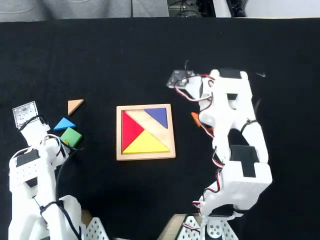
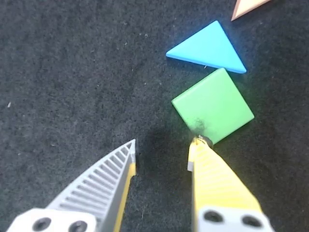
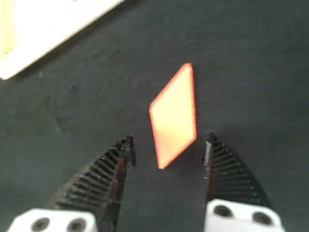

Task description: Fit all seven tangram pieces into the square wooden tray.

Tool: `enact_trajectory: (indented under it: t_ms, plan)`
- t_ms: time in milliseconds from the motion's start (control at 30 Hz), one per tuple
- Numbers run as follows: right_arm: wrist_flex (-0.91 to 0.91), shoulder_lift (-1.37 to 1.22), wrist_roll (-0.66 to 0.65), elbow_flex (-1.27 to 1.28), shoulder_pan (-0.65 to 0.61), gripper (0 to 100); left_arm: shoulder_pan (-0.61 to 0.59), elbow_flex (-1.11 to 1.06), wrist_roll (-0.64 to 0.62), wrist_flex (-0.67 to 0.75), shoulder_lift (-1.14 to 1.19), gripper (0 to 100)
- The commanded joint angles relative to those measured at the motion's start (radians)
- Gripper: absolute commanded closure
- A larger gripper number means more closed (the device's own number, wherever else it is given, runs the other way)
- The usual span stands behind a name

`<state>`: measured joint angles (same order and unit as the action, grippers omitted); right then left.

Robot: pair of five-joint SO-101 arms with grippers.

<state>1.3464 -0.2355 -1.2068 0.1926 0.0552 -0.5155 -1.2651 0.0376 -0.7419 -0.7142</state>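
Step in hand: three pieces, a red triangle (image 1: 130,131), a yellow triangle (image 1: 145,144) and a dark blue triangle (image 1: 157,116), are seated in the tray (image 1: 145,157). Four are left outside, and pick-up of the orange parallelogram (image 3: 174,116) is judged to be under way.
Right gripper (image 3: 169,139): the jaws are held apart, with the parallelogram bracketed between them, flat on the cloth just beside the tray.
Left gripper (image 2: 165,143): the jaws are apart and nothing is held. One tip is set at the edge of the green square (image 2: 213,106).
Other loose pieces: the green square, a light blue triangle (image 2: 207,48) and a tan triangle (image 1: 75,105) are laid on the tray's opposite side, well apart from it.
Next move: lowering and closing across the thin piece's edges is called for, and slipping is a risk.
High view: the tray's filled and vacant areas are shown, but the parallelogram is largely hidden by the arm.
Wrist views: the jaw gaps and each piece's alignment are made plain.
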Motion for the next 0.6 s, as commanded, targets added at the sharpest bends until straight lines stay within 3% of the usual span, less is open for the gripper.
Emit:
enact_trajectory:
  t_ms: [0,467,567]
  plan:
    - [-0.054,0.064,-0.018,0.071,0.015,76.5,-0.002,0.004,0.006,0.015,-0.018,82]
    - [-0.241,0.012,-0.020,0.159,0.014,76.8,-0.001,0.004,0.006,0.015,-0.018,82]
    - [-0.292,-0.031,-0.020,0.148,0.015,82.9,-0.001,0.004,0.006,0.015,-0.018,82]
